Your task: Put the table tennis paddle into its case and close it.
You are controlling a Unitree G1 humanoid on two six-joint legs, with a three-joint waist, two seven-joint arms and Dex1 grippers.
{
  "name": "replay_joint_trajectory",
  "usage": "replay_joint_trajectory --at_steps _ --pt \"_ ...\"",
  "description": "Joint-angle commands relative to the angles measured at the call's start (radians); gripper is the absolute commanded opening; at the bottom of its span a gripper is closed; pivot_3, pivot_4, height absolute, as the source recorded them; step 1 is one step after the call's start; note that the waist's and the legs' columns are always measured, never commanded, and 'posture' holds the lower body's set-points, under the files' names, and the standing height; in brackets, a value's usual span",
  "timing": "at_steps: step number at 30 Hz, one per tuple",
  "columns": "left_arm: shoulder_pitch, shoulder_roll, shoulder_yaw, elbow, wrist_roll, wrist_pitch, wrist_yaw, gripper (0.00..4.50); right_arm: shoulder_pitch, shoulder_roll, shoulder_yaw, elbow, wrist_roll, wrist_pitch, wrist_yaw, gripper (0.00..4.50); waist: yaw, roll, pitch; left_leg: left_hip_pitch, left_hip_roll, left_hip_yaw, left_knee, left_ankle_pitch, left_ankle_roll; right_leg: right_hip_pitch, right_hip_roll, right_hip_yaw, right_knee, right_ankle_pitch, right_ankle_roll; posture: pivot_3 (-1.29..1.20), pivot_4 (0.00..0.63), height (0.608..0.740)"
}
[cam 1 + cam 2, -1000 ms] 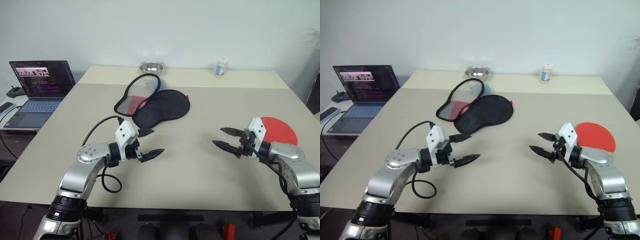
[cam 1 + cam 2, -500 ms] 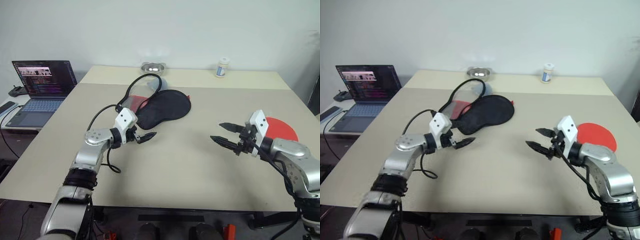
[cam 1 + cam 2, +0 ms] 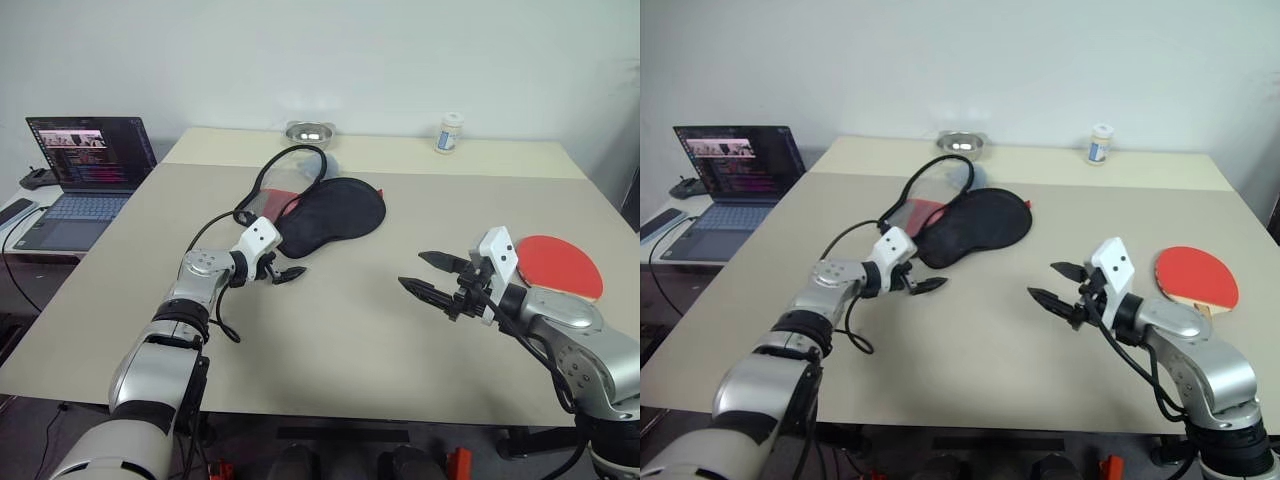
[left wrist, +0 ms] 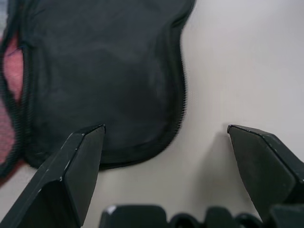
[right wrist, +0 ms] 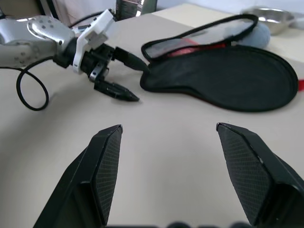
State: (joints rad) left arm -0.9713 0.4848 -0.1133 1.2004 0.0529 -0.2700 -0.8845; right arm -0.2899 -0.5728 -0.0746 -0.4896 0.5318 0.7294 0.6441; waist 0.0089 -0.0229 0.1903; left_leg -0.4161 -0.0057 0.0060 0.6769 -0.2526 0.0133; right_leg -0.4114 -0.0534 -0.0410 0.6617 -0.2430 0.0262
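We note black fabric paddle-shaped case (image 3: 325, 216) unzipped, flap up, mid-table. Left gripper (image 3: 281, 267) spread, empty, at its narrow end. Red-faced table tennis paddle (image 3: 561, 266) flat behind right gripper (image 3: 432, 278), spread, empty.

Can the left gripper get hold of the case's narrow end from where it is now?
Probably yes. The left gripper is open, right at the narrow end of the case, with one finger over the black fabric and the other beside it. Nothing lies between them.

Bright, even indoor light, soft shadows; the left wrist view is slightly blurred.
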Motion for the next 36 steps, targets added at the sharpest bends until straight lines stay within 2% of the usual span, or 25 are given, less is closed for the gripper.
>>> replay_joint_trajectory --at_steps 1,6,9,19,20,26,30,33,36 --pt "-0.036 0.006 0.006 0.036 0.029 -0.019 0.03 4.5 0.0 0.0 -0.021 -0.021 0.006 -0.03 -0.007 3.45 -0.001 0.0 0.0 0.0 0.0 0.0 0.0 0.0 0.0 0.0 0.0 0.0 0.0 0.0 0.0 0.0 0.15 0.74" --pt "-0.037 -0.012 0.003 0.064 0.05 -0.02 0.024 4.5 0.002 -0.005 -0.027 -0.019 0.009 -0.036 -0.009 3.45 -0.002 0.0 0.0 0.001 0.001 0.0 0.0 0.0 0.0 0.0 0.0 0.0 0.002 0.0 0.0 0.0 0.15 0.74" --pt "-0.033 -0.031 0.016 0.076 0.041 -0.001 0.025 3.91 -0.001 -0.002 -0.04 -0.012 0.015 -0.036 -0.017 3.48 -0.002 0.0 0.0 0.001 0.0 0.0 0.001 0.001 0.0 0.001 0.0 0.0 0.002 0.0 0.0 0.0 0.15 0.74" --pt "-0.049 -0.074 0.075 0.107 0.021 0.059 0.105 0.27 0.001 -0.02 -0.133 -0.005 0.06 -0.001 -0.056 3.48 0.008 -0.001 -0.001 0.003 0.0 0.001 0.003 0.003 0.004 0.003 -0.001 0.0 0.001 0.003 0.005 0.0 0.15 0.74" --pt "-0.05 -0.076 0.084 0.108 0.019 0.062 0.112 0.02 -0.001 -0.021 -0.135 -0.005 0.062 0.001 -0.058 3.48 0.008 -0.001 -0.001 0.003 0.0 0.001 0.003 0.003 0.004 0.003 -0.001 0.0 0.001 0.003 0.005 0.0 0.15 0.74" --pt "-0.053 -0.085 0.088 0.094 0.033 0.068 0.098 0.02 -0.003 -0.032 -0.144 -0.005 0.064 0.004 -0.065 3.48 0.008 -0.001 -0.001 0.002 0.0 0.001 0.002 0.003 0.004 0.002 -0.001 0.0 0.001 0.004 0.003 0.0 0.15 0.74" --pt "-0.035 -0.114 0.075 0.018 0.005 0.091 -0.043 0.02 0.006 -0.055 -0.156 -0.006 0.065 0.007 -0.054 3.48 0.009 -0.001 -0.001 0.002 0.0 0.002 0.002 0.003 0.004 0.002 -0.001 0.0 0.001 0.004 0.003 0.0 0.15 0.74" --pt "0.08 -0.159 0.045 -0.272 -0.065 0.28 -0.173 0.02 0.021 -0.108 -0.185 0.002 0.083 0.016 -0.006 3.48 0.014 0.0 -0.001 0.001 -0.001 0.001 0.002 0.003 0.004 0.002 0.0 0.0 -0.001 0.004 0.003 0.0 0.15 0.74" --pt "0.208 -0.184 0.005 -0.586 -0.111 0.472 -0.194 0.02 0.039 -0.151 -0.193 0.014 0.087 0.011 0.035 3.48 0.014 0.0 -0.001 -0.001 -0.002 0.001 0.002 0.002 0.005 0.002 -0.002 0.003 -0.004 0.004 0.002 0.0 0.15 0.74"
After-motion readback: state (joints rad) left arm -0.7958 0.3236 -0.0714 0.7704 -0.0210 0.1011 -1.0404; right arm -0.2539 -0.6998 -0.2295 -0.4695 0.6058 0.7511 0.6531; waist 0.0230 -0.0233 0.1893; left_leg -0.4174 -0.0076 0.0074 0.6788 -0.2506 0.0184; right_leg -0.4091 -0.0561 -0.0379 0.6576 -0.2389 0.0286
